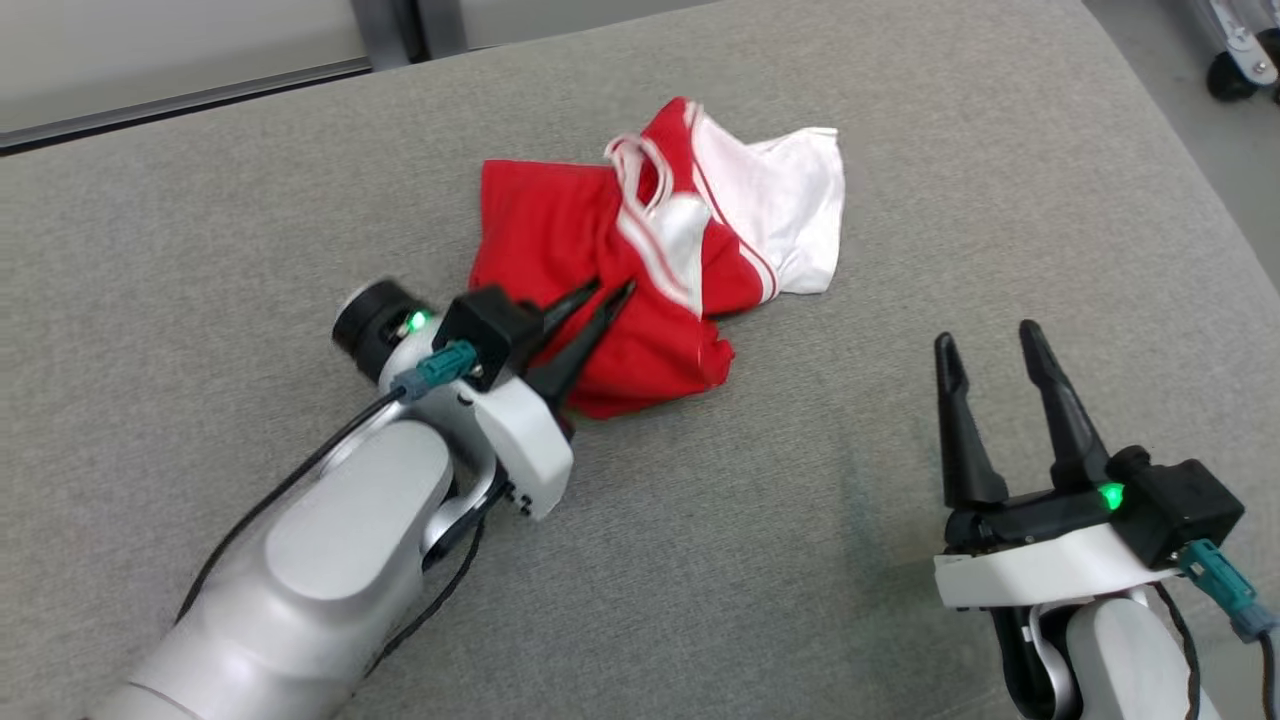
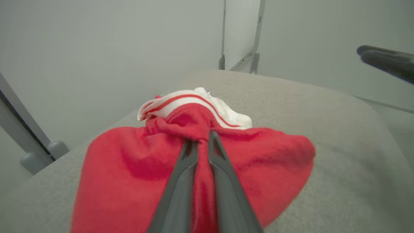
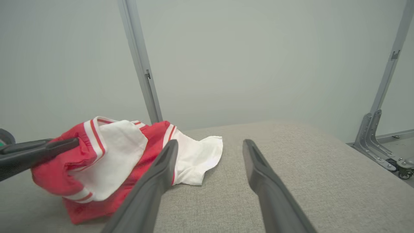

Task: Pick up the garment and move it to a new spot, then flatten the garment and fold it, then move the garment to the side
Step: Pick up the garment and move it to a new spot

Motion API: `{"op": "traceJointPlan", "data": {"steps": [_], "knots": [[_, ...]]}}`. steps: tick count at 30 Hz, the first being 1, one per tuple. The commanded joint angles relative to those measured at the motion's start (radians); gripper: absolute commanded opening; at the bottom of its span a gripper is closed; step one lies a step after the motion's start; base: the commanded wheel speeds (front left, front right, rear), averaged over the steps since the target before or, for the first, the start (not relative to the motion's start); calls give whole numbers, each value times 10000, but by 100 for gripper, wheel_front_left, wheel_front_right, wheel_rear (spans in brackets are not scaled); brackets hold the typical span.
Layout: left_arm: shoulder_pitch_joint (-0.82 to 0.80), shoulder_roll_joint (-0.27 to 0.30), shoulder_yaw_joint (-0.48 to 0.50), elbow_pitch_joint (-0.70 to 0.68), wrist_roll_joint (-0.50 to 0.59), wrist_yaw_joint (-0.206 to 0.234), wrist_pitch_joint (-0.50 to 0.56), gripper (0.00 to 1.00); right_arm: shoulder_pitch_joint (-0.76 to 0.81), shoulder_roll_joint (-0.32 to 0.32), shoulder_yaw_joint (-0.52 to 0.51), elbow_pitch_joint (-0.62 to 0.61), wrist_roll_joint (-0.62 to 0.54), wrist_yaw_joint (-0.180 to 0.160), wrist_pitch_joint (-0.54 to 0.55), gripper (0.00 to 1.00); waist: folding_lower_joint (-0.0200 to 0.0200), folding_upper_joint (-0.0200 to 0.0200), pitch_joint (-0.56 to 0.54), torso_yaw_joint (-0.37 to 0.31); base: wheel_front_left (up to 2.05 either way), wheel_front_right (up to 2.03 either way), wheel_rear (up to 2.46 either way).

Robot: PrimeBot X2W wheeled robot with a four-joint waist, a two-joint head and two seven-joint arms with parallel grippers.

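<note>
My head camera looks down on the cushion (image 1: 900, 150); both wrist cameras sit low and close, sharing the garment (image 1: 560, 230).

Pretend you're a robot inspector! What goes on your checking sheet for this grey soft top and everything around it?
Surface: grey fabric pad, smooth.
Job's things: garment, red and white, crumpled in a heap on the pad.
Clutter: nothing seen.
Grippers: left gripper shut, pinching a red fold of the garment; right gripper open, holding nothing, apart from the garment.
Cables: black cable along the left arm; teal plugs at both wrists.
Surroundings: metal posts, pale wall, wheel on the floor.
</note>
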Motion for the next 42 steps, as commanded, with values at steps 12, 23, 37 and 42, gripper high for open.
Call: {"op": "traceJointPlan", "data": {"steps": [12, 23, 37, 42], "knots": [[1095, -865, 1645, 1254, 795, 1313, -607, 100, 286, -6, 488, 124, -542, -14, -7, 100, 0, 0, -731, 1141, 0, 0, 0], [6793, -1272, 6098, -3807, 2200, 2739, -603, 100, 1488, -13, 431, 290, -788, -14, -7, 100, 0, 0, -2509, 2478, 0, 0, 0], [10119, -1969, 7217, -5173, 3969, 2518, -606, 100, 2520, -10, 320, 267, -1090, -14, -7, 100, 0, 0, -3310, 2679, 0, 0, 0], [10021, -1968, 7152, -5189, 3971, 2685, -606, 100, 2626, -9, 313, 334, -1068, -14, -5, 100, 0, 0, -3414, 2672, 0, 0, 0]]}}
